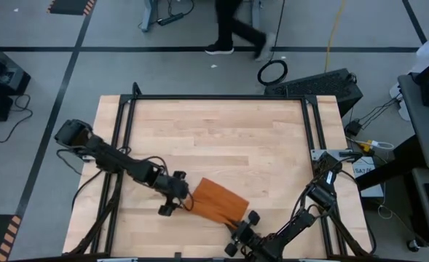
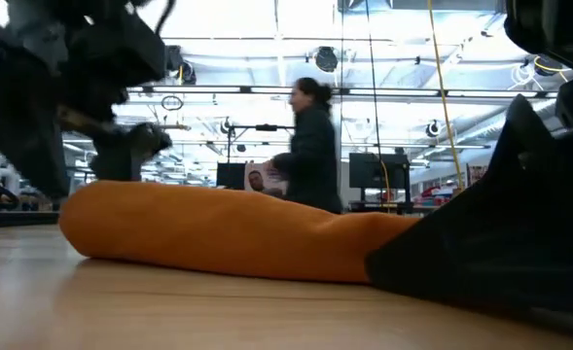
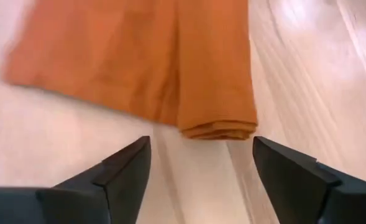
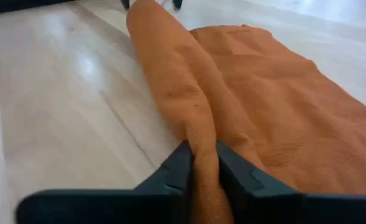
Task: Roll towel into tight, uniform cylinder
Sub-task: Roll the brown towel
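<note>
The rust-orange towel lies on the wooden table near its front edge. It is partly rolled: a thick roll runs along one side, and a flat part spreads beside it. My left gripper stands open just short of the roll's left end and touches nothing. In the high view it sits at the towel's left. My right gripper is shut on the roll's other end, at the towel's near right corner. My right gripper pinches the end of the towel's rolled side between its two fingers, several layers bunched into a ridge. The fingers come in low from the table's near right, slanting slightly down, and lie along the roll. The towel rests on the table and is slack.
Black frame rails run along the table's far edge and down both sides. A person walks on the floor beyond the far edge. Bare wood lies between the towel and the far edge.
</note>
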Tool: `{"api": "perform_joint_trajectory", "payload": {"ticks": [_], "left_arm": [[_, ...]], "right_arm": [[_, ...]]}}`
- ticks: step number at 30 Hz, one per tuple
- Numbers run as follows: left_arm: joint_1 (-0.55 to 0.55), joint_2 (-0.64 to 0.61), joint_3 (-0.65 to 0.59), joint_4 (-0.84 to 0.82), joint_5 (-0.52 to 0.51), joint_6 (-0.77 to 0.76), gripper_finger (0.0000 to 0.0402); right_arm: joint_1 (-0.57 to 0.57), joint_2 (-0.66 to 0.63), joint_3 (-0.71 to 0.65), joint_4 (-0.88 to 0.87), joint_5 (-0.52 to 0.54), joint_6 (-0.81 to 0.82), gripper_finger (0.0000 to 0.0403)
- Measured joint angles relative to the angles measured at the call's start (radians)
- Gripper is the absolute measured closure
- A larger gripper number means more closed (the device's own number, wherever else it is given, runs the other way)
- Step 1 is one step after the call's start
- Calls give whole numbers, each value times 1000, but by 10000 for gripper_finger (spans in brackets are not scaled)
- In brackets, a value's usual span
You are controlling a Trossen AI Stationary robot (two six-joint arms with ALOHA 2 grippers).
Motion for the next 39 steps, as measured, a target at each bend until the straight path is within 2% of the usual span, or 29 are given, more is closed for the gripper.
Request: {"api": "perform_joint_trajectory", "payload": {"ticks": [3, 6, 10, 14, 17, 25, 34, 37, 39], "left_arm": [[-52, -59, 0, -6, -94, -21, 112], [-157, -90, 0, 29, -187, -31, 112], [-340, -80, -38, 118, -450, -53, 111], [-465, -33, -98, 201, -667, -52, 111], [-491, 6, -113, 282, -749, -16, 111], [-440, 163, -118, 415, -747, 112, 111], [-383, 204, -117, 488, -746, 131, 114], [-351, 210, -117, 499, -706, 134, 135], [-321, 210, -117, 495, -668, 131, 163]], "right_arm": [[-2, -1, 0, 15, -16, 3, 376], [-2, -1, 0, 25, -21, 4, 384], [-2, -1, 0, 31, -25, 34, 376], [0, 0, 0, 38, -25, 31, 365], [1, 1, -1, 48, -24, 23, 365], [1, 2, -1, 63, -25, 23, 370], [1, 2, -1, 67, -26, -1, 371], [1, 2, -1, 66, -26, -13, 371], [1, 2, -1, 65, -26, -14, 371]]}}
